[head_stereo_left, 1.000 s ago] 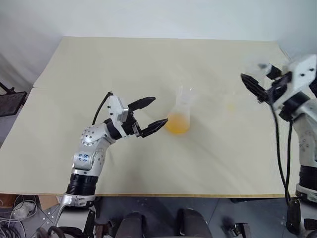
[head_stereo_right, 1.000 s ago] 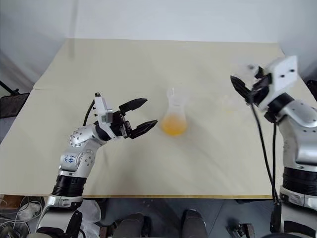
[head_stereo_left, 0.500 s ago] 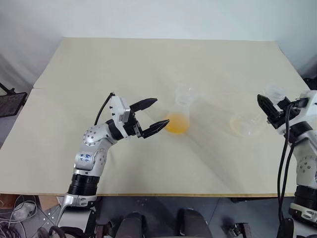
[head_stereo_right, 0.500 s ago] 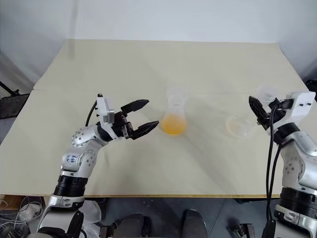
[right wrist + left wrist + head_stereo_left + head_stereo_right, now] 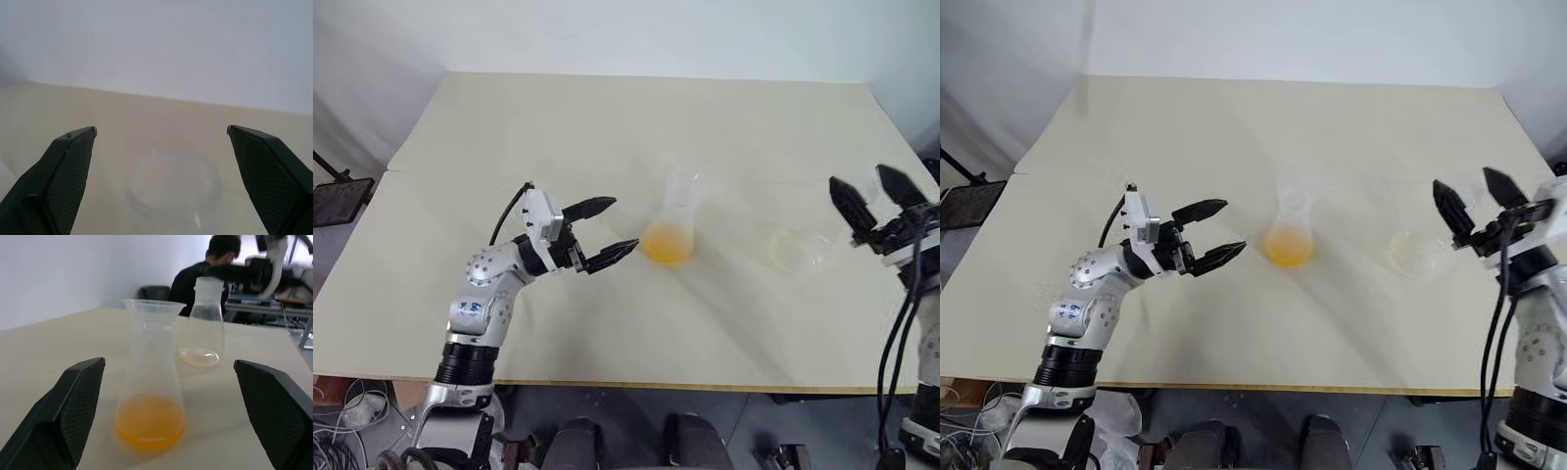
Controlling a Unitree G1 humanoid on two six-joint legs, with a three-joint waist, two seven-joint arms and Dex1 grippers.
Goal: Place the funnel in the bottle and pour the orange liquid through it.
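Note:
The clear cone-shaped bottle point(image 5: 674, 217) stands upright mid-table with the small clear funnel point(image 5: 683, 182) seated in its neck. Orange liquid point(image 5: 666, 245) fills the bottle's base. My left gripper point(image 5: 623, 224) hovers open just left of the bottle, its fingers pointing at it without touching. In the left wrist view the bottle point(image 5: 150, 382), the funnel point(image 5: 153, 308) and the orange liquid point(image 5: 149, 428) sit between the open fingers. My right gripper point(image 5: 857, 176) is open at the table's right edge, holding nothing.
A wide-mouthed clear flask point(image 5: 798, 251) stands upright on the table right of the bottle, just in front of my right gripper, holding only a faint residue point(image 5: 199, 357). A person point(image 5: 205, 274) sits beyond the table's right side.
My right gripper came down from a raised pose with the flask, set it on the table, opened and drew back toward the right edge. The left gripper and the bottle stayed put.

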